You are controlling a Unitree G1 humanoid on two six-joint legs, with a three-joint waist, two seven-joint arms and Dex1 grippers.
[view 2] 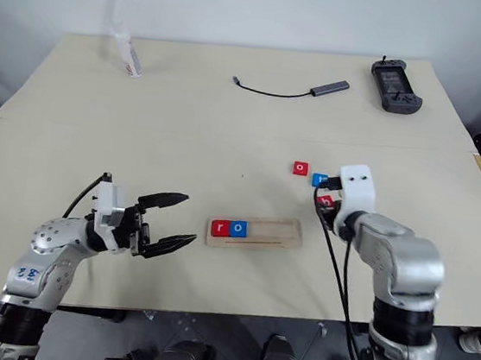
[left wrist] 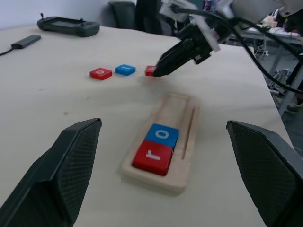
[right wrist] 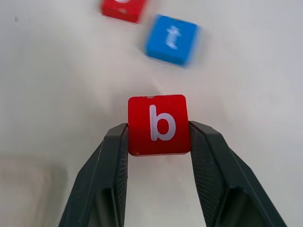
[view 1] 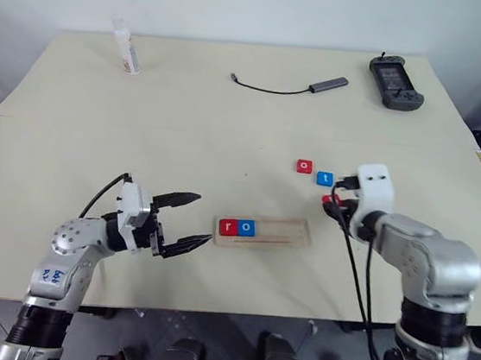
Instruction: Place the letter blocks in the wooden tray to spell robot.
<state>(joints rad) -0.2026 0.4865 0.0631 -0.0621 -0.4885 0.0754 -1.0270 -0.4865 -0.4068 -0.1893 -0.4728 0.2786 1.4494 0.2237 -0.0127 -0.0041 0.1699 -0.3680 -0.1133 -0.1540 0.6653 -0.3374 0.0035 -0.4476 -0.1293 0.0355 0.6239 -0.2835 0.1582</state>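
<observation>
1. The wooden tray (view 1: 262,232) lies flat on the desk (view 1: 185,130), near the desk's front edge and a little right of its middle, with its long side along that edge.
2. A red r block (view 1: 228,226) sits at the tray's left end, and a blue o block (view 1: 246,228) touches it on the right; the rest of the groove is bare wood.
3. The red b block (right wrist: 158,124) is clamped between the two black fingers of the right gripper (right wrist: 158,142), one finger (right wrist: 113,156) pressed on each side edge, with the white letter facing the wrist camera.
4. In the left wrist view this gripper holds the block just behind the tray's right end.
5. The blue t block (view 1: 325,178) lies on the desk just behind the held block, and a red o block (view 1: 304,165) lies beside it to the left, both well behind the tray.
6. The left gripper (view 1: 185,220) hovers just left of the tray, pointing at its left end, with its fingers spread wide and gripping nothing.
7. Along the desk's far edge stand a small white bottle (view 1: 126,47) towards the left corner, a grey USB hub with its black cable (view 1: 328,85) right of the middle, and a dark handheld controller (view 1: 395,82) near the right corner.
</observation>
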